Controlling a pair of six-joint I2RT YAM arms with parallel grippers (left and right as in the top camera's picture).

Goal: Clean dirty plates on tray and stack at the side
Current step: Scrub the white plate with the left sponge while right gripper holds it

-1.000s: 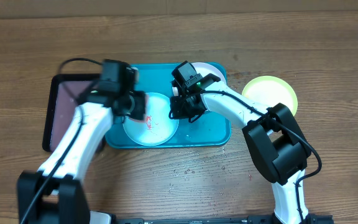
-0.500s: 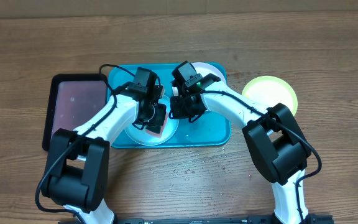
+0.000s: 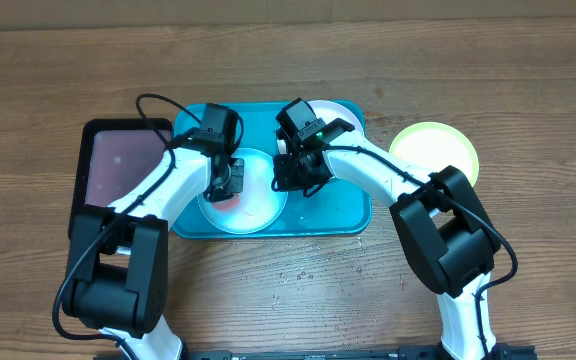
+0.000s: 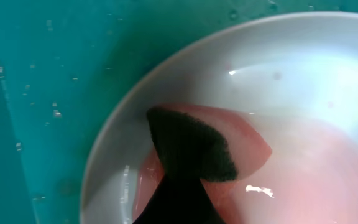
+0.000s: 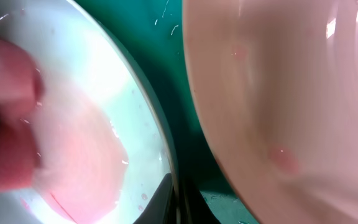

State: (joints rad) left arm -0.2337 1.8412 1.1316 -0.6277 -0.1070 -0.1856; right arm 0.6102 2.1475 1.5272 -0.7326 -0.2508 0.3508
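Note:
The light blue plate (image 3: 258,205) lies in the teal tray (image 3: 343,215). My left gripper (image 3: 225,183) is shut on a pink sponge with a dark scouring pad (image 4: 191,146) and presses it on the plate's left part (image 4: 303,68). My right gripper (image 3: 290,178) is shut on the plate's right rim (image 5: 166,162), with a finger on each side of it. The white plate (image 3: 343,112) lies in the tray's far right corner and looks pinkish in the right wrist view (image 5: 278,81). The yellow-green plate (image 3: 434,150) lies on the bare wood right of the tray.
A black-rimmed tray with a pinkish inside (image 3: 118,175) lies against the teal tray's left side. Small droplets (image 3: 293,275) dot the wood in front of the tray. Bare wood-grain tabletop (image 3: 528,230) surrounds everything.
My left gripper lowered the sponge onto the light blue plate, then moved it to its left part. The red smears seen earlier in the plate's middle now show only faintly. The right arm has not moved.

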